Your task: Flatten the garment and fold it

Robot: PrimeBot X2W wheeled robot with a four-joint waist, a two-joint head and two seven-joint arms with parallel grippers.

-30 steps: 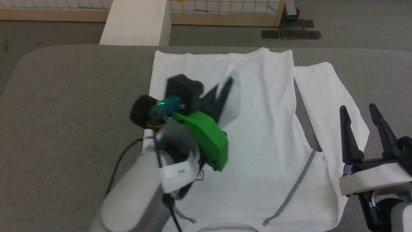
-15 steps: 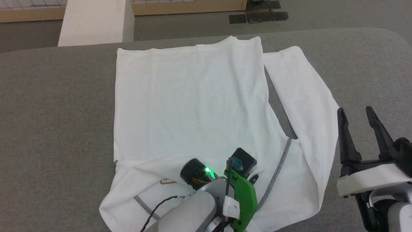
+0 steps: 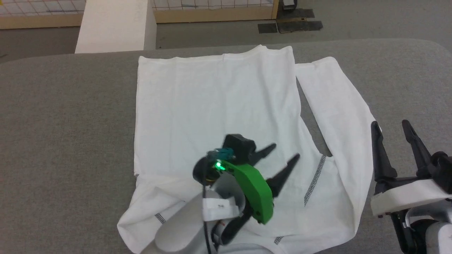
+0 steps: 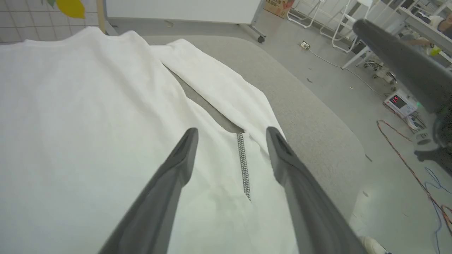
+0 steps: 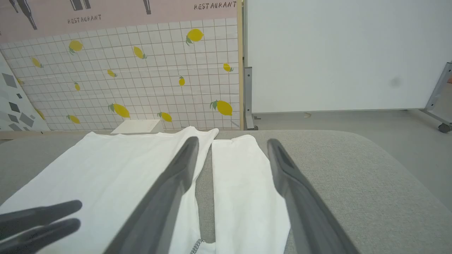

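Observation:
The garment (image 3: 215, 102) is a white shirt lying spread on the grey table (image 3: 67, 116), hem at the far side. Its right sleeve (image 3: 335, 98) lies straight beside the body, and the near left corner (image 3: 152, 204) is bunched in folds. My left gripper (image 3: 285, 151) hovers open over the shirt's near half with nothing between its fingers; in the left wrist view the gripper (image 4: 231, 131) frames a dark stitched seam (image 4: 242, 158). My right gripper (image 3: 390, 122) stands open at the table's right, beside the sleeve (image 5: 240, 176), also holding nothing (image 5: 233, 141).
A rigid white box (image 3: 116, 28) stands just beyond the table's far edge. Bare grey table (image 5: 353, 183) stretches to the right of the sleeve and to the left of the shirt. Cables and equipment (image 4: 399, 102) lie on the floor past the table's rounded right end.
The head camera has shifted. My left gripper, shut over the near part of the shirt half a second ago, now stands open and lower, fingers pointing right. The right gripper is unchanged.

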